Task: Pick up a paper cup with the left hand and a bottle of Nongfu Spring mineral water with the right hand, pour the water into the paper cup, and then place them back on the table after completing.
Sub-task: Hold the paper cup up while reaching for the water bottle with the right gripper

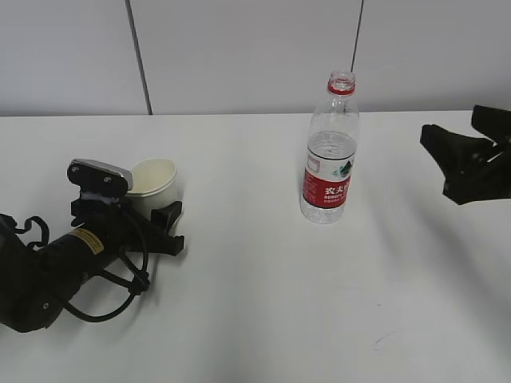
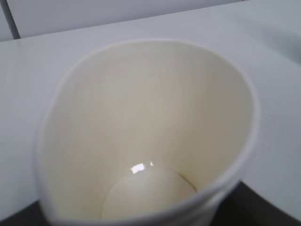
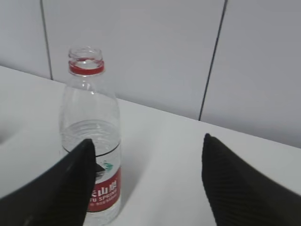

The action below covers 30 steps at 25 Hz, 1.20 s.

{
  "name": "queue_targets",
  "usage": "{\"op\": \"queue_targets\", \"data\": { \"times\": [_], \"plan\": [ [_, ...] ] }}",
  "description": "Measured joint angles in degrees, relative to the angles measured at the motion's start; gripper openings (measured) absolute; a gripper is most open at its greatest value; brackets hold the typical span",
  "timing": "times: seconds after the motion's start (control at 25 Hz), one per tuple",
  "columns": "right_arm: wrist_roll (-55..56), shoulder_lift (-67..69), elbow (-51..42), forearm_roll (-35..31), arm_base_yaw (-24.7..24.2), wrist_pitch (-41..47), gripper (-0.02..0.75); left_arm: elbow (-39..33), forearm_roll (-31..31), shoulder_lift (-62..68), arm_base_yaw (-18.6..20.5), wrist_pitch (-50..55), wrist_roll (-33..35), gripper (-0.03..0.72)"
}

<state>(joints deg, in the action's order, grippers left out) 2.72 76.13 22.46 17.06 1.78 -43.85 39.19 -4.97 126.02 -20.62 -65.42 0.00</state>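
Note:
The paper cup (image 1: 153,177) stands upright on the table (image 1: 263,303) at the left and looks empty. My left gripper (image 1: 156,209) is closed around it. In the left wrist view the cup (image 2: 150,117) fills the frame, its rim is pressed slightly out of round, and a dark finger (image 2: 270,209) shows beside its wall. The Nongfu Spring bottle (image 1: 330,152), uncapped, red-labelled and about half full, stands at mid-table. My right gripper (image 1: 451,128) hovers open and empty well to its right. In the right wrist view the bottle (image 3: 91,141) sits partly behind the left finger of the right gripper (image 3: 146,140).
A grey panelled wall (image 1: 255,48) runs along the table's far edge. The left arm and its loose black cables (image 1: 80,271) lie low over the front left of the table.

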Motion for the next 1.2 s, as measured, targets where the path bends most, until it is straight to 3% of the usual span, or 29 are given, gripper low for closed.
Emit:
{"op": "queue_targets", "data": {
  "times": [0.36, 0.88, 0.96, 1.08, 1.2],
  "plan": [
    [4.0, 18.2, 0.3, 1.7, 0.0, -19.8, 0.517, 0.0, 0.0, 0.0, 0.0, 0.0, 0.0, 0.401],
    [5.7, 22.2, 0.5, 1.6, 0.0, -21.3, 0.517, 0.0, 0.0, 0.0, 0.0, -0.1, 0.0, 0.401],
    [5.7, 22.2, 0.7, 2.4, 0.0, -21.4, 0.539, 0.0, 0.0, 0.0, 0.0, -0.1, 0.0, 0.401],
    [5.7, 22.2, 1.7, 3.3, 0.0, -21.4, 0.634, 0.0, 0.0, 0.0, 0.0, -0.1, 0.0, 0.401],
    [5.7, 22.2, 2.4, 3.6, 0.0, -21.5, 0.666, 0.0, 0.0, 0.0, 0.0, -0.1, 0.0, 0.4]
  ]
}}
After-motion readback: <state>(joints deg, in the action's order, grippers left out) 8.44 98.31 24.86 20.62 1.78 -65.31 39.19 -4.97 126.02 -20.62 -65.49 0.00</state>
